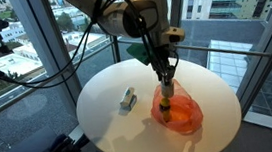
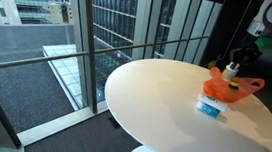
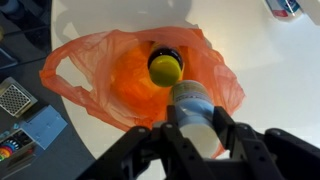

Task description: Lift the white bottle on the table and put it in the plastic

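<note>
The plastic bag (image 3: 95, 60) is thin, translucent orange film, crinkled and faintly glossy; the white bottle (image 3: 195, 105) above it looks smooth, satin plastic. The table (image 3: 275, 80) is smooth and white with a soft sheen.

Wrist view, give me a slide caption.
End effector holds bottle above open orange bag with a yellow-topped item inside.

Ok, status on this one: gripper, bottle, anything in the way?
Gripper shut on bottle. Bottle over open bag, not released. Yellow-capped item in bag, right under bottle.
</note>
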